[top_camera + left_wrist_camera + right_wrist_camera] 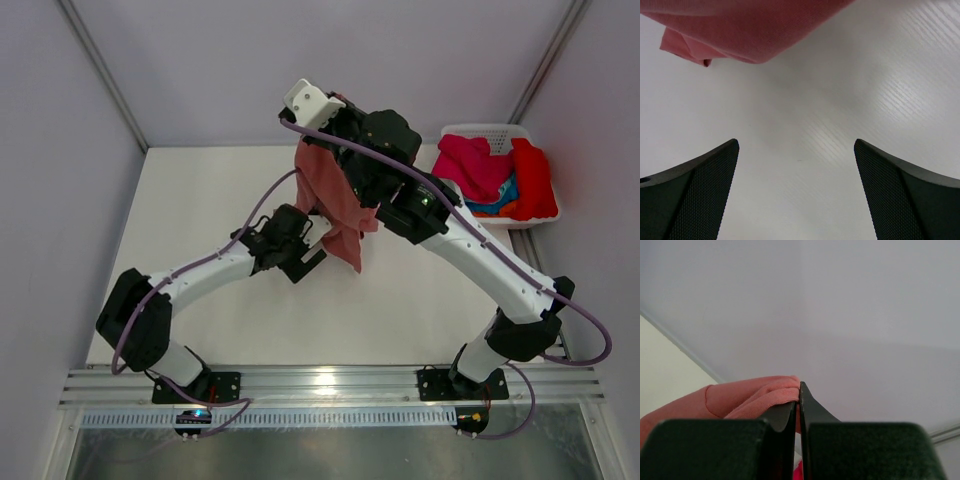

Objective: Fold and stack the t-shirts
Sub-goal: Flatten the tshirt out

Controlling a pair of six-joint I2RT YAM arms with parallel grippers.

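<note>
The salmon t-shirt (pixel 338 205) is held up over the bench (pixel 200 190), well to the left of the white basket (pixel 470 131) in the top view. It hangs in a bunched drape, and whether its lowest corner touches the surface cannot be told. The right gripper (pixel 800 390) is clamped tight on a ribbed edge of the shirt, seemingly collar or hem. The left gripper (pixel 796 144) is spread fully and holds nothing. It is placed on the side of the shirt away from the basket, just beside the hanging lower end. The other t-shirts (pixel 495 175), magenta, red, blue and orange, are heaped in the basket.

The step in hand is judged to be the spreading of the shirt before folding. It would be done well if a second point were taken by the left gripper, a single-layer corner or shoulder rather than a bunch. The ribbed edge should be gripped firmly as the cloth is drawn apart. The shirt should then be laid flat, well clear of the basket.
</note>
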